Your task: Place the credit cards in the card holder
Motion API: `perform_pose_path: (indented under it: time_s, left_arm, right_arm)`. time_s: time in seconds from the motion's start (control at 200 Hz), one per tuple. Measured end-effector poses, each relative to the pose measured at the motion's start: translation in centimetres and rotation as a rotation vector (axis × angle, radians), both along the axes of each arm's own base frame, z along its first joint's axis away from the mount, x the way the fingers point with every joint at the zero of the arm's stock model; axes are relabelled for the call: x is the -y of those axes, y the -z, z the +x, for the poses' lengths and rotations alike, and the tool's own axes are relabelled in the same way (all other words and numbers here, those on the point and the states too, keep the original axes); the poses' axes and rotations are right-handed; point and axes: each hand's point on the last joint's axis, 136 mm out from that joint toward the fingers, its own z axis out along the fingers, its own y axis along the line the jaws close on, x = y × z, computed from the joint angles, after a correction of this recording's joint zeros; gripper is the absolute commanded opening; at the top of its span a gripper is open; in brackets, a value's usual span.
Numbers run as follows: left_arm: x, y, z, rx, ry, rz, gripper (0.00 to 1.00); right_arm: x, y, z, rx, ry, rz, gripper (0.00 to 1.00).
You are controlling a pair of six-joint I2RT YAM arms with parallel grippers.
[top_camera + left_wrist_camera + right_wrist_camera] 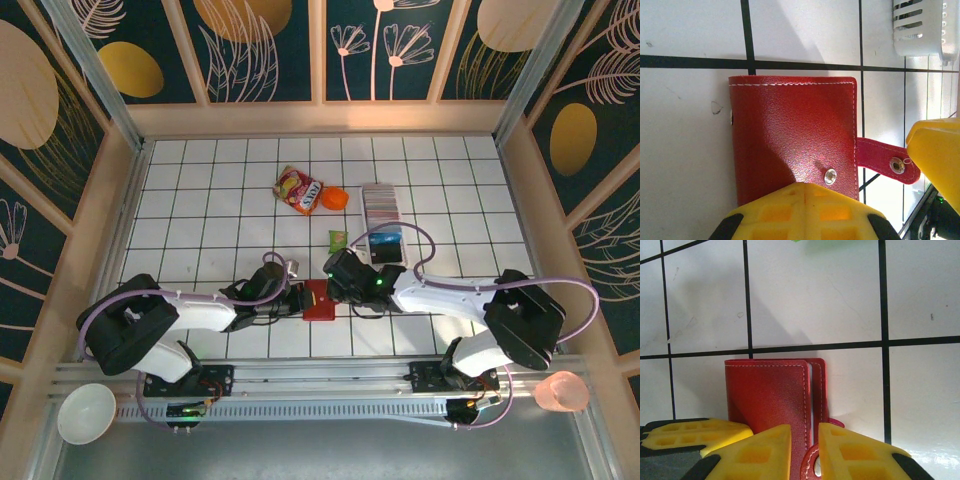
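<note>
Left tool [805,194] is pinched fully shut, its tips sitting on the near edge of the card holder [790,130]. Right tool [806,452] is part open, with the holder's snap tab [885,160] between its fingers (not gripped yet). The holder lies folded on the bench [200,200] between the arms, tab unsnapped. The credit cards [380,205] are stacked in a white tray [400,260] further back.

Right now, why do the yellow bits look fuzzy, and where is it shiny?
Left wrist view: the left pincer sits close to the lens and looks soft; the card holder is sharp. Right wrist view: a grey shadow lies beyond the card holder; bright glare on the table, bottom right.
</note>
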Motion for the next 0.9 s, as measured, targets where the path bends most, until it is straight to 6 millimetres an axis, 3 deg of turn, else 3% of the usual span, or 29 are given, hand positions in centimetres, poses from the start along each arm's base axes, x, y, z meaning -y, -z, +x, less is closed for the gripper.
perform_pose_path:
  time_s: [0.53, 0.901]
  left_arm:
    - [0.00, -0.01, 0.00, 0.001, 0.000, -0.001, 0.00]
    - [0.00, -0.01, 0.00, 0.001, 0.000, -0.001, 0.00]
  right_arm:
    - [0.45, 0.31, -0.23, -0.011, 0.001, -0.022, 0.21]
    - [0.60, 0.45, -0.45, -0.017, -0.002, -0.032, 0.11]
